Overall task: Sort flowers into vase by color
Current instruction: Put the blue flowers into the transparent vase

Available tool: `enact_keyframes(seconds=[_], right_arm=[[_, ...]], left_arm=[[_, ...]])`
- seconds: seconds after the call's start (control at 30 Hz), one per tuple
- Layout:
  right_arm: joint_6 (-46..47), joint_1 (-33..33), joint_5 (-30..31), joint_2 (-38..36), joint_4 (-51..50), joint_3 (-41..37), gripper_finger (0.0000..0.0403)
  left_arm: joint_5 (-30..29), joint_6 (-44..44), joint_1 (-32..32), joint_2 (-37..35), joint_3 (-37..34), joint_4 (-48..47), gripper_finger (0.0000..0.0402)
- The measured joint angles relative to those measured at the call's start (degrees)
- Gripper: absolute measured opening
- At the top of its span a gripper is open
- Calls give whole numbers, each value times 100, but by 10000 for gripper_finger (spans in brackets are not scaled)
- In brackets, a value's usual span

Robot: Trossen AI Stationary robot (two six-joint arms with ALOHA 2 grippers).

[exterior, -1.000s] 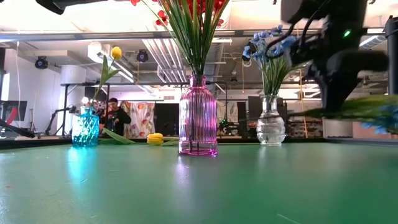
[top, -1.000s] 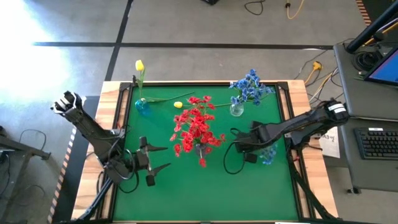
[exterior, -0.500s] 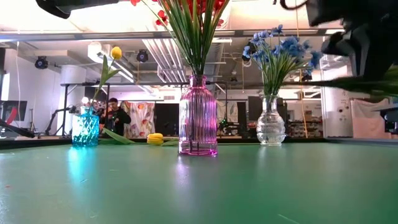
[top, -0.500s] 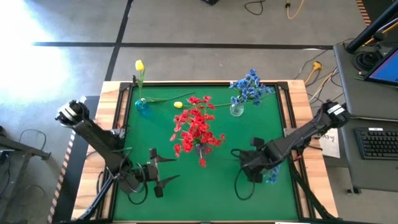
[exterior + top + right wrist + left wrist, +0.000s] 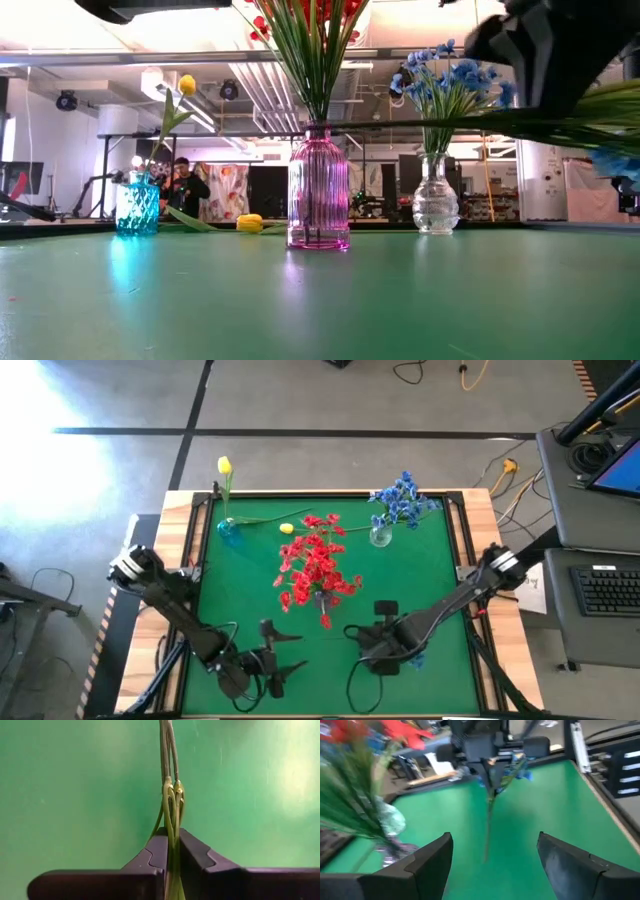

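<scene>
Right end effector (image 5: 362,643), nearer centre, blue sprig (image 5: 413,655) half hidden.

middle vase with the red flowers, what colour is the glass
Pink, ribbed glass: the middle vase shows best in the low view.

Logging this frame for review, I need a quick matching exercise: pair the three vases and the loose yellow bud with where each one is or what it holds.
Column one:
1. teal vase
2. pink vase
3. clear vase
4. loose yellow bud

Column two:
A. holds blue flowers
B. lies flat on the green mat
C. holds one yellow tulip
D. holds red flowers

Pairs: 1-C, 2-D, 3-A, 4-B
</scene>
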Motion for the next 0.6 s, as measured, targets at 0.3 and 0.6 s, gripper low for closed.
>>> enact_keyframes(seconds=[0.3,0.6], right_arm=[[-179,124,490,667,6,916,22],[-310,124,501,1288,-43,1734,22]], left_arm=[[829,-538,290,386,51,170,257],[1047,-875,420,818,51,272,251]])
